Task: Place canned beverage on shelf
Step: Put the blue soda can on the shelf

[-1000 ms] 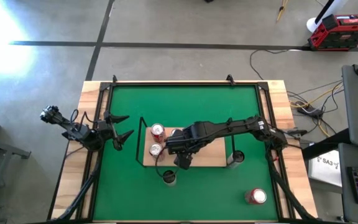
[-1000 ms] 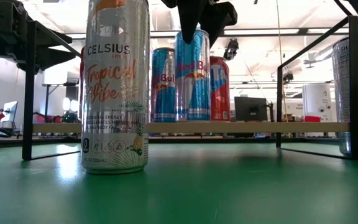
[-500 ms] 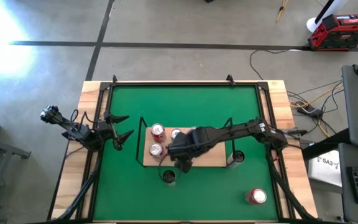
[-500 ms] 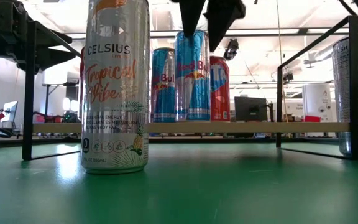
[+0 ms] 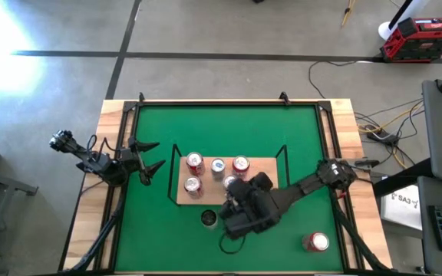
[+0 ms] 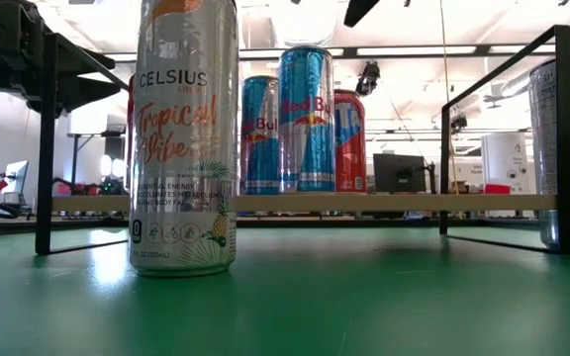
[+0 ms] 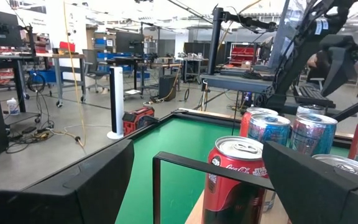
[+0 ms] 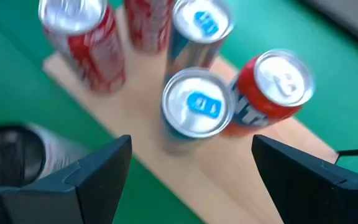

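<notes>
While the right claw (image 8: 188,186) hangs open and empty, blue can (image 8: 195,111) just beyond, upright on the shelf (image 8: 241,177).

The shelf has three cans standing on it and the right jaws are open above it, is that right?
Not quite: the shelf carries five cans, not three, as the high view shows: three in the far row, two in the near. The right gripper is open above it.

Red and blue cans (image 8: 197,107), green mat (image 5: 229,130)
</notes>
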